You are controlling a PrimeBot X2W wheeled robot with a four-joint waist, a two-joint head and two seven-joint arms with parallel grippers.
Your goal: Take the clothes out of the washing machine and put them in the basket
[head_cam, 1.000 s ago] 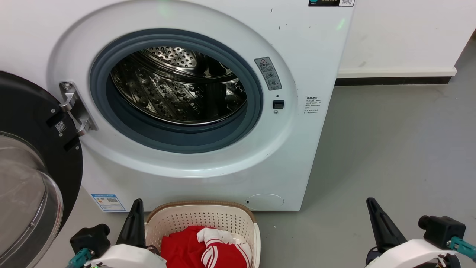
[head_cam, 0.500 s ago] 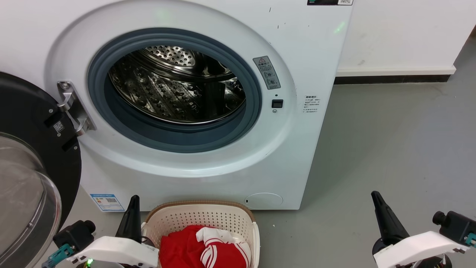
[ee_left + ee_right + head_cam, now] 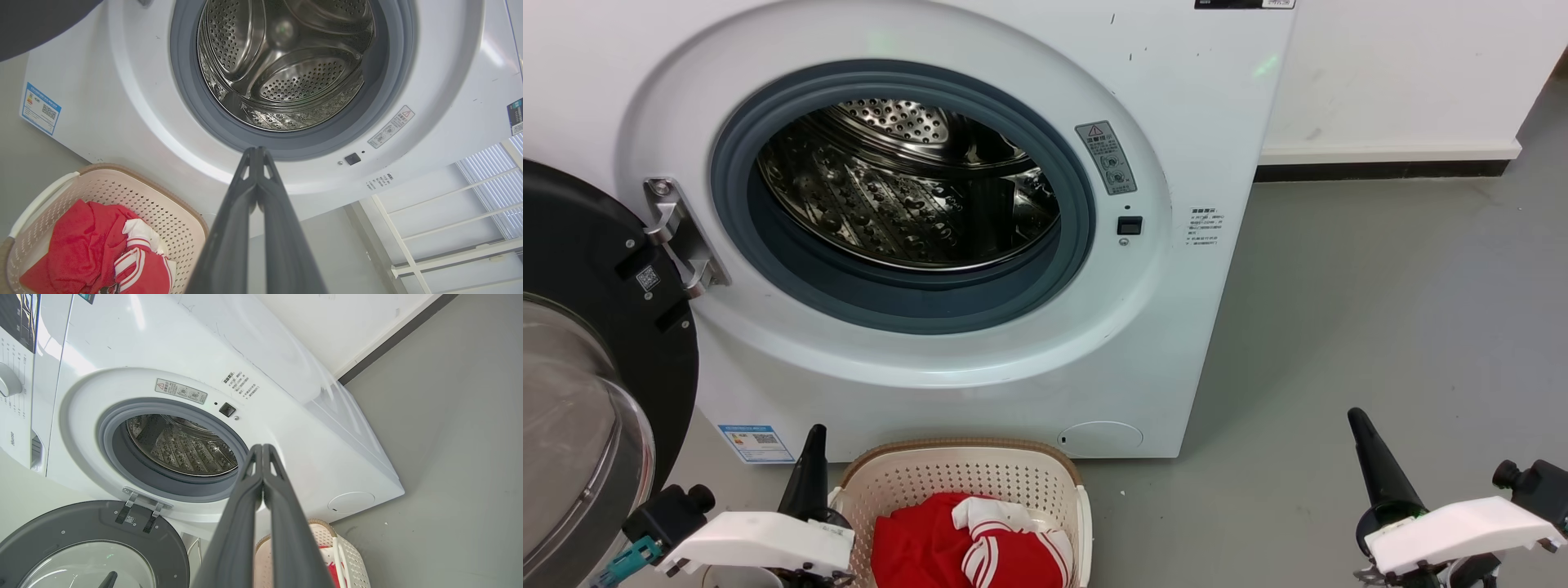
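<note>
The white washing machine (image 3: 1192,122) stands with its porthole open, and the steel drum (image 3: 907,188) shows only bare metal. In front of it on the floor sits the cream basket (image 3: 964,474), holding the clothes (image 3: 927,547): a plain red garment and a red one with white stripes (image 3: 1005,543). My left gripper (image 3: 814,437) is shut and holds nothing, just left of the basket. At the lower right, over the floor, my right gripper (image 3: 1357,418) is shut and holds nothing. The left wrist view shows the basket (image 3: 171,204) and clothes (image 3: 81,241) below the drum (image 3: 286,61).
The black-rimmed glass door (image 3: 580,392) hangs open at the far left, close to my left arm. Grey floor (image 3: 1380,310) stretches to the right of the machine up to a white wall with a dark skirting (image 3: 1380,171).
Both arms have hardly moved. The view has shifted slightly. The clothes lie unmoved in the basket.
</note>
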